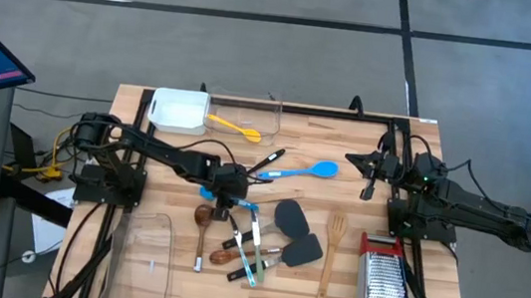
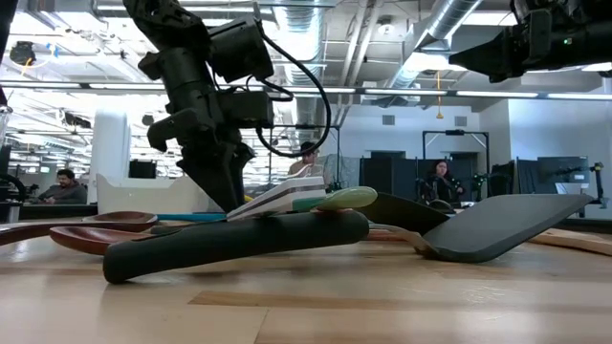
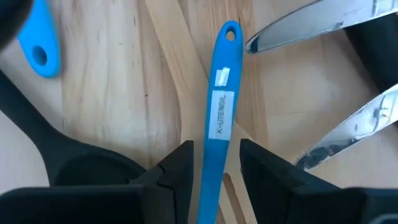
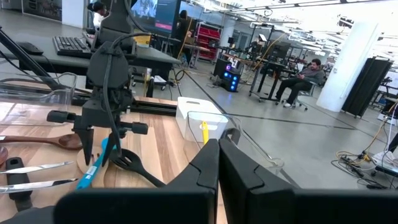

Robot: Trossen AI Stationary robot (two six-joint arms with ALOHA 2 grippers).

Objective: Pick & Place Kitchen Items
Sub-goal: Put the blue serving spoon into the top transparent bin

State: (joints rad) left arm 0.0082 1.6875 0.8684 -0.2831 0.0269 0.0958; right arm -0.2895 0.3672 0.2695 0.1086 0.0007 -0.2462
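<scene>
A blue utensil handle (image 3: 219, 106) with a white label lies on the wooden table among other kitchen items. Its head sticks out to the left of my left gripper (image 3: 214, 158). That gripper (image 1: 231, 202) points steeply down at the table's middle. It is open, one finger on each side of the handle, with a slit of table showing beside it. A blue spoon (image 1: 299, 171) lies just beyond. My right gripper (image 4: 217, 158) is shut and empty, held level and high at the right (image 1: 356, 160).
Beside the handle lie two steel knives (image 3: 298, 25), a black slotted utensil (image 4: 132, 165) and a wooden spoon (image 1: 203, 217). Dark grey spatulas (image 1: 291, 215) and a wooden spatula (image 1: 330, 257) lie to the right. A white tray (image 1: 178, 109), clear tubs (image 1: 246, 110) (image 1: 145, 256) and a grater (image 1: 386, 283) stand at the edges.
</scene>
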